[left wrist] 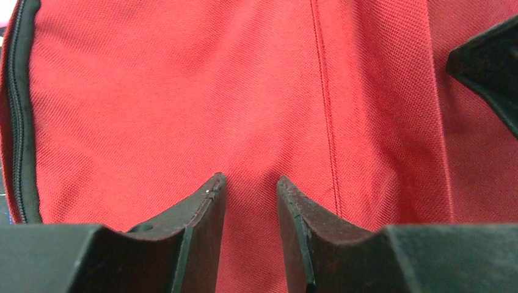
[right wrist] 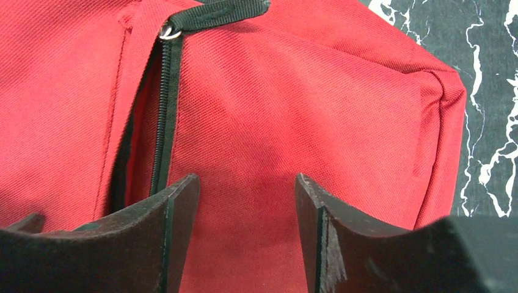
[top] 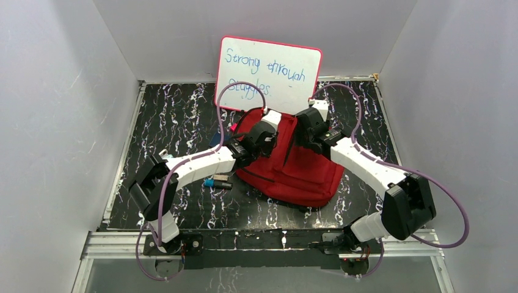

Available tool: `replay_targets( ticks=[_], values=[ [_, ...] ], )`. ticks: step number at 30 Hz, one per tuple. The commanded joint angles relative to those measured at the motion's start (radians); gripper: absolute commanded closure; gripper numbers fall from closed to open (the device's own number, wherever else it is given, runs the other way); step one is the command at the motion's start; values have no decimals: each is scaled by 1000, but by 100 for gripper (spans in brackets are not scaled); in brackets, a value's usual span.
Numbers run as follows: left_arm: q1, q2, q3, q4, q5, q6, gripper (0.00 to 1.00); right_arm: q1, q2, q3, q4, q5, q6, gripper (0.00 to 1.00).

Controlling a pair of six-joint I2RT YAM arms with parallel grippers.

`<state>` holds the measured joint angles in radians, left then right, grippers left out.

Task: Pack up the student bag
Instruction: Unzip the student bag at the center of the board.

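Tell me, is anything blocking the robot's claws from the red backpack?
No, nothing visible is. The left gripper and the right gripper both hang close over the student bag, and only its red fabric shows between their open fingers.

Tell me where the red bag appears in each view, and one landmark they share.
Top external: the bag lies at the centre, in front of the whiteboard.
Left wrist: it fills nearly the whole frame.
Right wrist: it fills all but the right edge, where the table shows.
Landmark: a black zipper in both wrist views; whether the same one, I cannot tell.
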<state>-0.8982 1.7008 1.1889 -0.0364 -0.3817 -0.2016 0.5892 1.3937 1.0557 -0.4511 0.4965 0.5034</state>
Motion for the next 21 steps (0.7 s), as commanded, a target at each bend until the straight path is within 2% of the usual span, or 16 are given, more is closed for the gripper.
replay_targets(
  ticks=[1,7,18,21],
  values=[
    [16,-58,-30,-8,8,-36,67,-3,31,45,17,52,-18,36],
    [15,-59,-24,-7,26,-41,67,-3,31,15,41,55,-21,49],
    [16,-112,-8,-19,52,-59,66,-36,13,-39,78,7,-16,99],
    [16,-155,-6,-3,124,-62,62,-44,-18,-58,82,6,-14,100]
  ],
)
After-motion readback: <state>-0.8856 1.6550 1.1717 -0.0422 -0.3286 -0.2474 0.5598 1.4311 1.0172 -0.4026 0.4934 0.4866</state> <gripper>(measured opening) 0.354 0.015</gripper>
